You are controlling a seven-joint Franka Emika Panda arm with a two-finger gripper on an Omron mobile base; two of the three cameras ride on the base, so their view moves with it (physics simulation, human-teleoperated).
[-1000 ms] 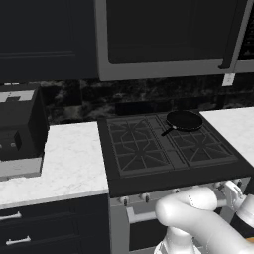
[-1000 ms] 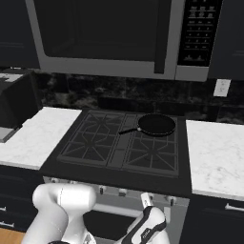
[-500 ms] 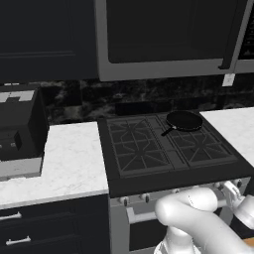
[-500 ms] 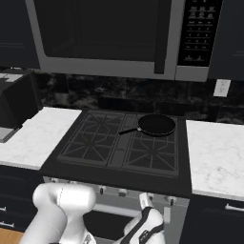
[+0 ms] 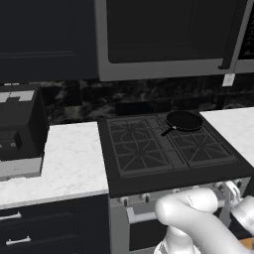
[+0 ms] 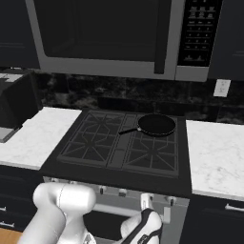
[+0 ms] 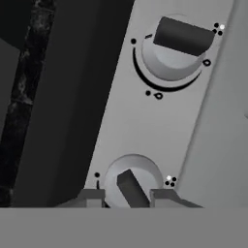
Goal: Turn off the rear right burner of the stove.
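I see the stove (image 5: 163,149) between two white tables, its rear right burner (image 6: 155,127) under a small black frying pan (image 6: 156,125) whose handle points toward the cooktop's middle. My arm is folded low, with the fingers (image 7: 127,197) held against the silver front panel. They stand slightly apart, straddling a round knob (image 7: 132,180) whose dark bar runs diagonally; whether they pinch it I cannot tell. A second knob (image 7: 175,47) sits beyond, bar nearly crosswise.

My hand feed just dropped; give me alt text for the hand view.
Close-up of the stove's silver front: the claw, open, has its tips on either side of a round knob with a dark bar grip. A second, similar knob sits further up the frame.
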